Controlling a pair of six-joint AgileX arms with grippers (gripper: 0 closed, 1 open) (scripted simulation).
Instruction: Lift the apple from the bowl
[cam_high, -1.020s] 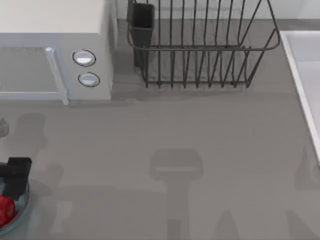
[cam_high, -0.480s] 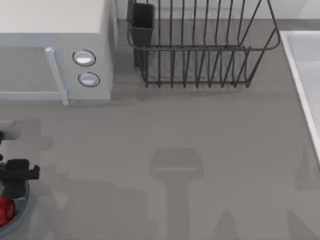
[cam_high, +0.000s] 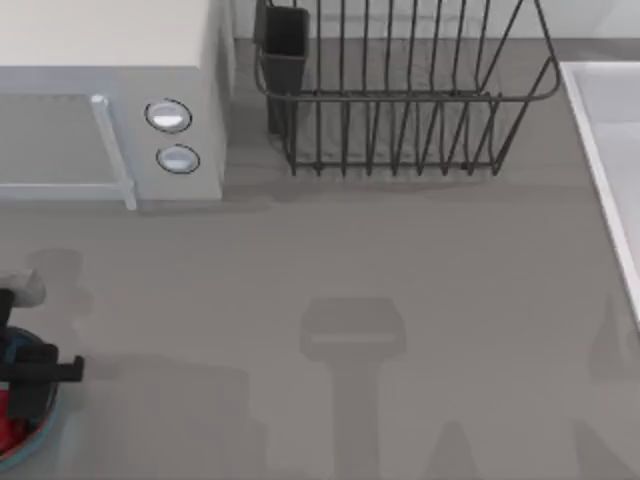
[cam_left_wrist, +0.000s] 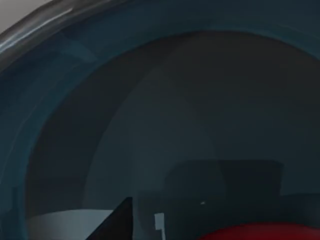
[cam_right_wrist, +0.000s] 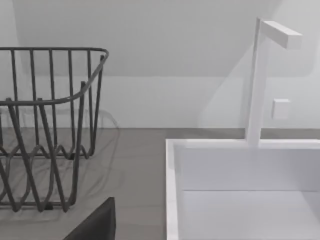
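The bowl (cam_high: 48, 420), blue inside with a reddish-brown rim, sits at the table's front left corner, cut off by the top view's edge. The red apple (cam_high: 8, 428) lies in it, partly covered by my left arm. My left gripper (cam_high: 18, 398) hangs low over the bowl, right above the apple. In the left wrist view the bowl's blue inside (cam_left_wrist: 75, 100) is very close, and the apple (cam_left_wrist: 260, 233) sits beside a dark fingertip (cam_left_wrist: 117, 227) with a gap between them. The gripper is open and nothing is held.
A microwave (cam_high: 110, 100) stands at the back left, a wire dish rack (cam_high: 400, 90) at the back middle, a white sink (cam_high: 610, 150) along the right edge. My right gripper (cam_right_wrist: 95, 225) is parked off to the right, facing the rack (cam_right_wrist: 45, 125) and the sink (cam_right_wrist: 240, 190).
My left gripper has turned over the bowl and come down closer to the apple. The apple has stayed in the bowl.
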